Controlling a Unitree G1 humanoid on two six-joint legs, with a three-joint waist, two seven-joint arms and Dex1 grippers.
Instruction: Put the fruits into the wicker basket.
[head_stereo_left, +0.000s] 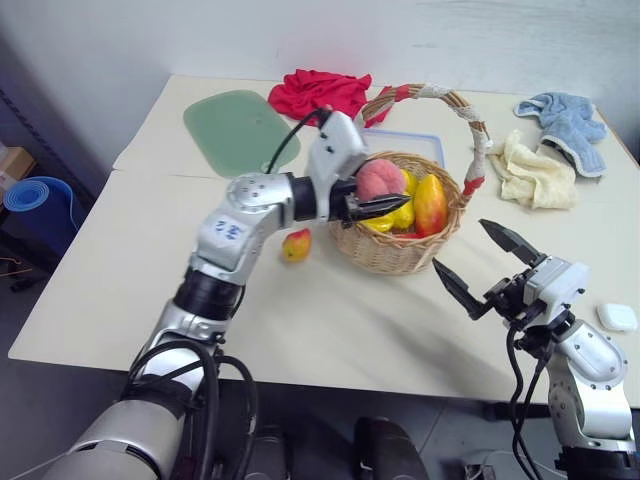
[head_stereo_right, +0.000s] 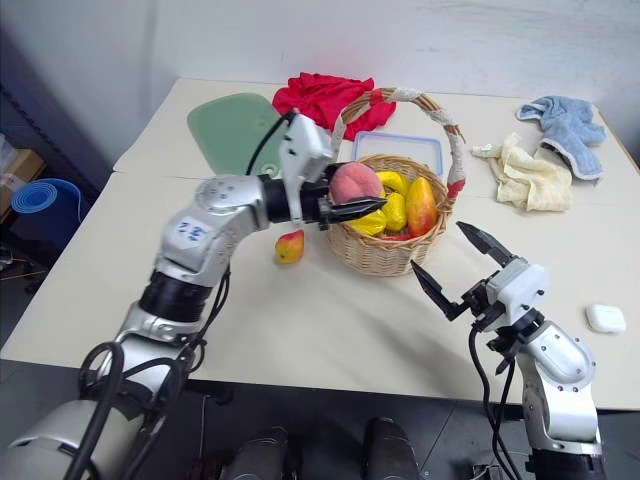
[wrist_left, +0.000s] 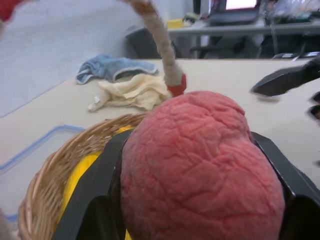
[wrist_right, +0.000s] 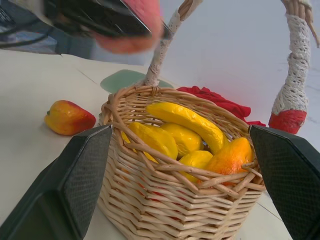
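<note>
Here the peach (head_stereo_left: 378, 180) is pinched between the black fingers of the left gripper (head_stereo_left: 378, 207) and held over the near-left rim of the basket (head_stereo_left: 392, 255), which stands toward the far middle of the table (head_stereo_left: 330, 330). The small mango (head_stereo_left: 296, 244) lies on the table just left of the basket, apart from it. The right gripper (head_stereo_left: 487, 262) is spread wide and empty, near the basket's right side. The peach is judged light, fuzzy and slightly yielding, so little slip is expected; it is best taken across its widest girth. The mango is judged smoother and tapered, best gripped across its belly, not its point. The peach's underside is hidden by the fingers, and the basket's floor is covered by yellow and orange fruit (wrist_right: 187, 130).
</note>
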